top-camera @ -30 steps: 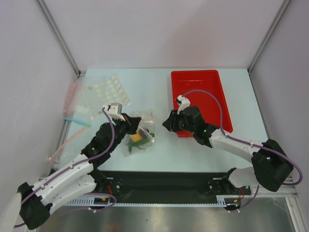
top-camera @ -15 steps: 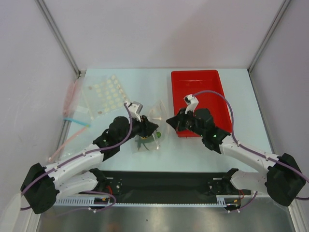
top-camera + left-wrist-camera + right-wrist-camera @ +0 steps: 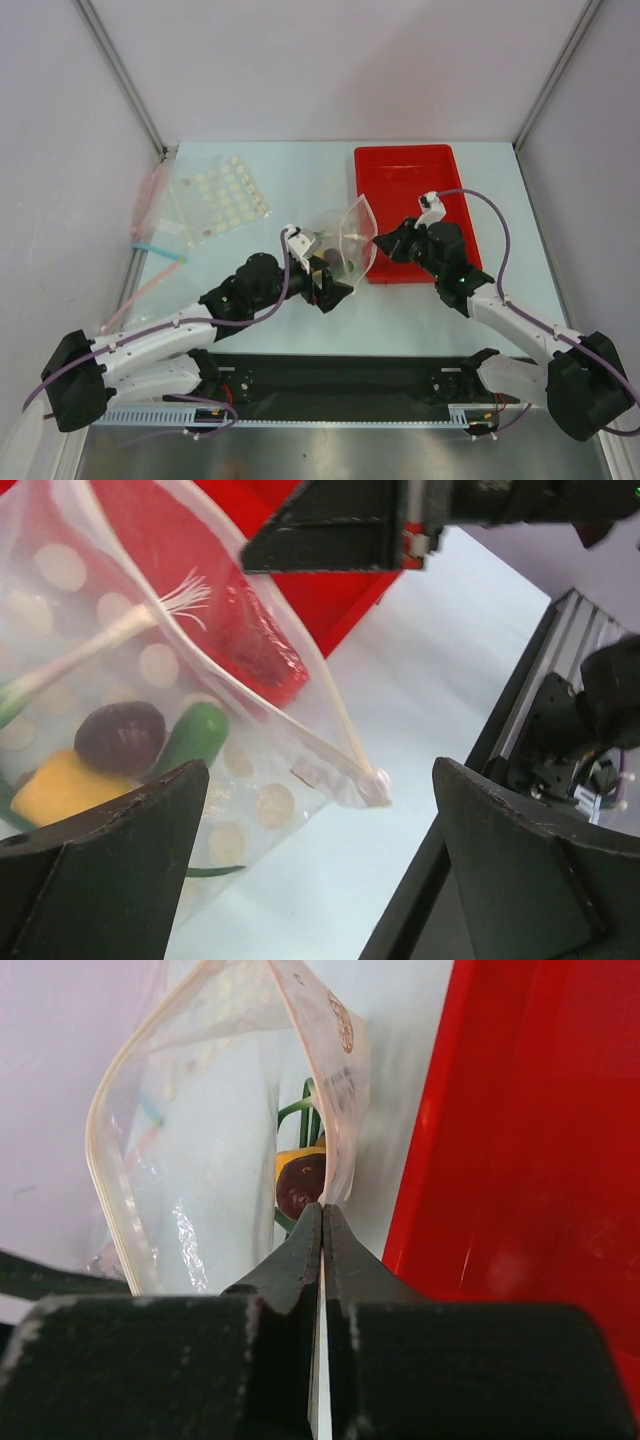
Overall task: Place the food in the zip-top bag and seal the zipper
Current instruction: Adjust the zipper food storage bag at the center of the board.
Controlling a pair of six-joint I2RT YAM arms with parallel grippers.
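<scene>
Fingers (image 3: 110,870) of the left gripper (image 3: 333,290) are spread fully, nothing held; the zip-top bag (image 3: 356,235) is seen just ahead of them. The right gripper (image 3: 378,240) is clamped shut on the bag's edge, beside the red tray (image 3: 410,165). Bag is held upright above the table (image 3: 300,170), zipper (image 3: 93,1150) unsealed. Inside, the food (image 3: 120,737) is seen: maroon ball, yellow piece, green chili, stalk.

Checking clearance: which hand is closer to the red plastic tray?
Right. The right hand is at the red plastic tray's near left corner; the left hand is further left, by the dotted clear bag.
</scene>
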